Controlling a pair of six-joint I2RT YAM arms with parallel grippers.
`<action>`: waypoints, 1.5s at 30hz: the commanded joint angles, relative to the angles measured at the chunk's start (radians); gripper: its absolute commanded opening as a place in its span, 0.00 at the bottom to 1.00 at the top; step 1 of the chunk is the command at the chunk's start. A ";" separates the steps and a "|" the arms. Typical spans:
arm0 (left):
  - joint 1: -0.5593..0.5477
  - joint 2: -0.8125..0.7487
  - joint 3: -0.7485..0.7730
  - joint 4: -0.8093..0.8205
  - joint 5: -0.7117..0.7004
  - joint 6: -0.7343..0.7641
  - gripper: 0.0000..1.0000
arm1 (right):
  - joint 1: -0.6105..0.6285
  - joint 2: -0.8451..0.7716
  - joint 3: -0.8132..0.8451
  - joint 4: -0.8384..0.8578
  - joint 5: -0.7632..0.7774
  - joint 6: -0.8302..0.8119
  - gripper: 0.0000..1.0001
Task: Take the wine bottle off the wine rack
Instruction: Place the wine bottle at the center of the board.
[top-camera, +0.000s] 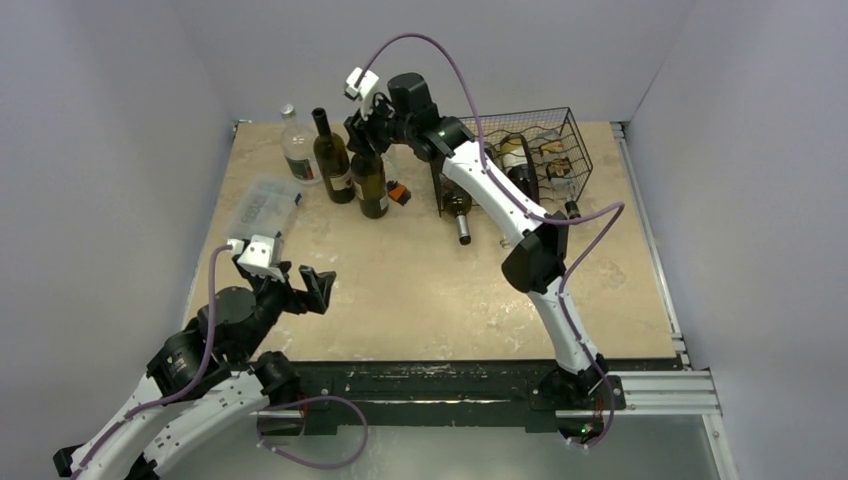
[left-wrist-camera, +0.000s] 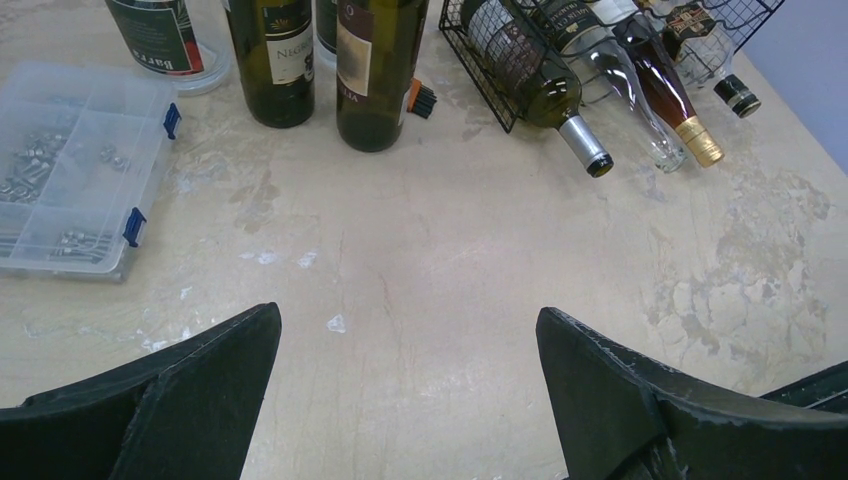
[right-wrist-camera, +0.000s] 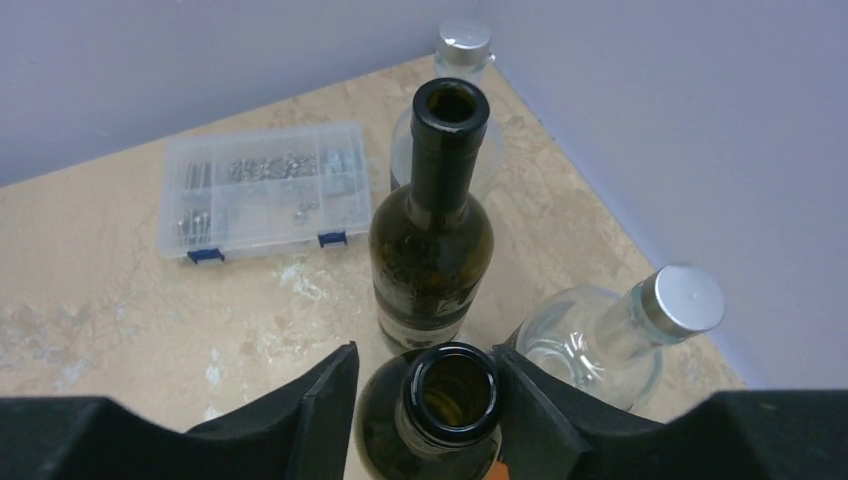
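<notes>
Wine bottle (right-wrist-camera: 452, 392) stands upright on the tabletop (top-camera: 420, 280), off the wine rack (top-camera: 578, 140), its neck inside your right claw (right-wrist-camera: 425, 370); you cannot tell whether that claw grips or sits loose. Pull away crooked and a finger could drag the neck, tipping it into the dark bottle (right-wrist-camera: 432, 240) or clear bottle (right-wrist-camera: 610, 340) just beside. Your left claw (left-wrist-camera: 408, 312) hangs released, well apart.

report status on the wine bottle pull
Left gripper open, idle. Right gripper astride upright wine bottle neck, grip unclear. Bottle off wine rack. Neighbour bottles close.
</notes>
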 joint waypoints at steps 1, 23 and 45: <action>0.002 -0.003 -0.008 0.036 0.016 0.003 1.00 | -0.008 -0.034 -0.001 0.087 -0.018 0.014 0.60; 0.003 -0.054 -0.081 0.207 0.339 -0.117 1.00 | -0.055 -0.702 -0.603 -0.046 -0.168 -0.261 0.99; 0.002 0.276 -0.144 0.550 0.543 -0.270 1.00 | -0.760 -1.543 -1.663 0.069 -0.457 -0.183 0.99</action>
